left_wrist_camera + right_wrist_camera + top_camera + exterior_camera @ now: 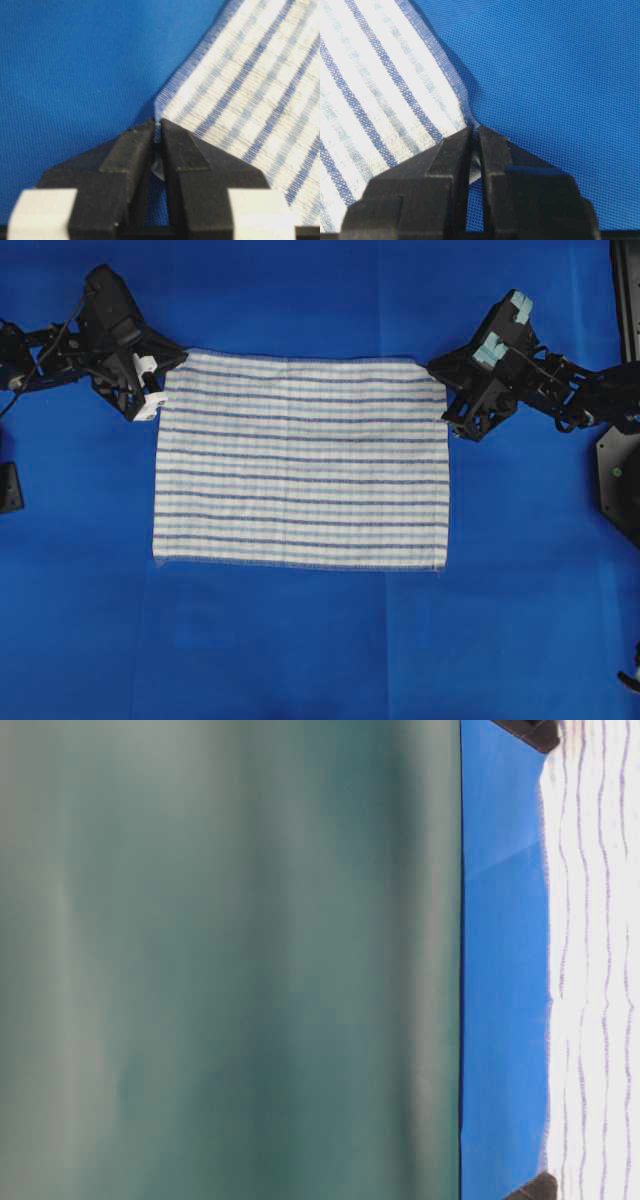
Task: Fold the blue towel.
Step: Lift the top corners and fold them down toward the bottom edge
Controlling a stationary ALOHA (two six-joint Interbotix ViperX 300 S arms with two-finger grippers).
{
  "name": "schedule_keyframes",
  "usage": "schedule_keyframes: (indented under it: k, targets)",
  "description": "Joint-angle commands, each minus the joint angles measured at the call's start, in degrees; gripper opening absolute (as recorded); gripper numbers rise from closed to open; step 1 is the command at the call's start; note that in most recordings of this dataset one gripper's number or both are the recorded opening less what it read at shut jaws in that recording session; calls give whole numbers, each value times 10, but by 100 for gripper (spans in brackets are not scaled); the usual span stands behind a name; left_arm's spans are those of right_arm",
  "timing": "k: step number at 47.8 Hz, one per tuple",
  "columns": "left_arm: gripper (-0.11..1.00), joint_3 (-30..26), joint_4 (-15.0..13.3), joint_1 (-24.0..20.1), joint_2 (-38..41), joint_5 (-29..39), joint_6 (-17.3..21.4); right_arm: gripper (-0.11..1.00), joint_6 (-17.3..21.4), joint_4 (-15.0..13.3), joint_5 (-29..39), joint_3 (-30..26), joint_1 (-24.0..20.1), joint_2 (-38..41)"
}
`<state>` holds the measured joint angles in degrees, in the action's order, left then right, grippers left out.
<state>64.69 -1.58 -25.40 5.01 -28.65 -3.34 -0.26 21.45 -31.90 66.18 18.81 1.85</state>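
Note:
The blue towel [300, 460], white with thin blue stripes, lies flat and spread out in the middle of the blue table covering [300, 640]. My left gripper [172, 362] is shut on its far left corner, and the left wrist view [157, 127] shows the corner pinched between the black fingertips. My right gripper [436, 368] is shut on its far right corner, with a bit of cloth between the tips in the right wrist view [476, 131]. The towel [595, 960] also shows at the right edge of the table-level view.
A black mount [618, 475] stands at the right edge and a small black part [10, 485] at the left edge. Most of the table-level view is filled by a blurred green surface [230, 960].

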Motion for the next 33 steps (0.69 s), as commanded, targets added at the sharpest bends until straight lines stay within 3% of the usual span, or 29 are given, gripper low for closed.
schedule_keyframes:
  k: [1, 13, 33]
  targets:
    - [4, 6, 1, 16, 0, 11, -1, -2, -2, -1, -4, -5, -1, -4]
    - [4, 8, 1, 32, -25, 19, -1, -2, -4, -1, -2, -4, 0, -26]
    - [4, 9, 1, 40, -134, 109, 4, -2, -5, -2, 47, 1, -18, -133]
